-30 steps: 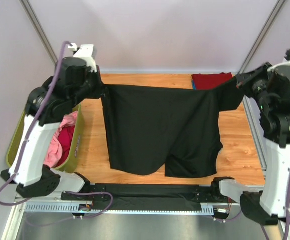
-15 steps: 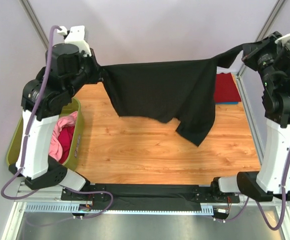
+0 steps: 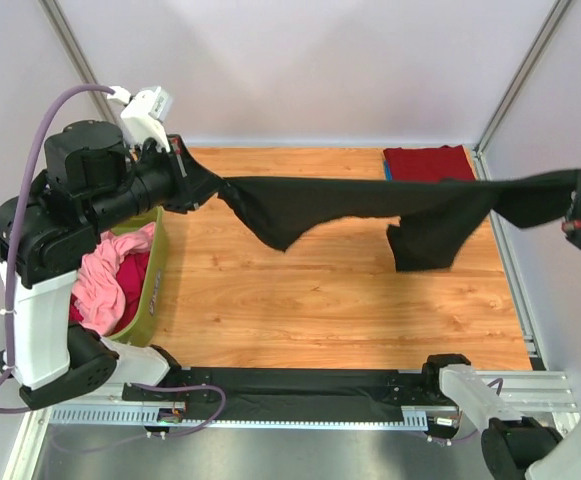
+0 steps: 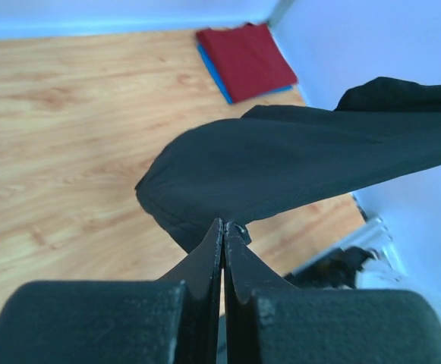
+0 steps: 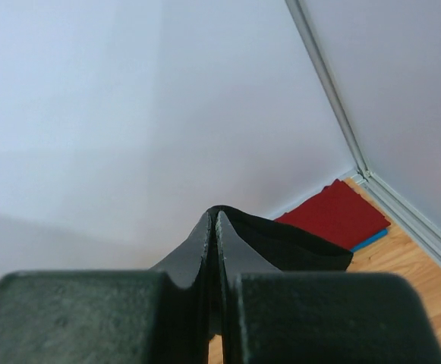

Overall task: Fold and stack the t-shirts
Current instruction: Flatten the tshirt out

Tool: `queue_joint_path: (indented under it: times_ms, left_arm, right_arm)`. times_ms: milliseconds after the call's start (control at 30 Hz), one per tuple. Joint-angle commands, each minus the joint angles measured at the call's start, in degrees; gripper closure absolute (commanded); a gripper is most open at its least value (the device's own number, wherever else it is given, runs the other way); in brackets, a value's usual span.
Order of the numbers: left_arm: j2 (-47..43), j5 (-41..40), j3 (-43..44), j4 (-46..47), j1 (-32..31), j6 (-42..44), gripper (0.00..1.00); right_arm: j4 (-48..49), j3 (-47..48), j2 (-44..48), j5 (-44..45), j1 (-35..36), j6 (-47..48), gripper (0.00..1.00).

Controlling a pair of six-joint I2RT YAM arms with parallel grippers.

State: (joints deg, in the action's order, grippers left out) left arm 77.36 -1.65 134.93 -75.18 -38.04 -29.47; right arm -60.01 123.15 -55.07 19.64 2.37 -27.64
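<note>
1. A pale strip of writing is running along the right wall of the olive-green bin, but it is too small to read.
2. The left arm is rising from its near-left base and reaching over the left edge of the table, with its forearm roughly level. The left gripper is pointing right, its jaws clenched on one end of the black t-shirt (the left wrist view shows the cloth pinched right at the tips).
3. The right arm is standing at the far right edge of the top view, mostly out of frame. The right gripper is clamping its jaws on the other end of the same shirt.
4. The black t-shirt is hanging in the air between the two grippers, pulled into a band across the far half of the table, with two flaps drooping below it.
5. A folded dark red t-shirt is lying in the far right corner on a blue t-shirt.
6. Pink and red t-shirts are lying in the bin on the left.
</note>
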Motion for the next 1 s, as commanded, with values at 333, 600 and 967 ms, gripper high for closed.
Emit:
queue_joint_path:
  times_ms: [333, 600, 967]
  left_arm:
    - [-1.2, 0.2, -6.1, -6.4, -2.7, -2.8, 1.0]
    - [9.8, 1.3, -22.2, 7.6, 13.7, 0.6, 1.0]
    - [31.1, 3.4, -31.9, 27.0, 20.9, 14.6, 1.0]
  right_arm:
    - [-0.7, -6.4, 1.7, 11.0, -0.4, -0.4, 1.0]
    - [31.4, -32.8, -15.0, -2.1, -0.4, -0.2, 1.0]
    - [52.9, -38.6, -43.3, -16.8, 1.8, 6.6, 1.0]
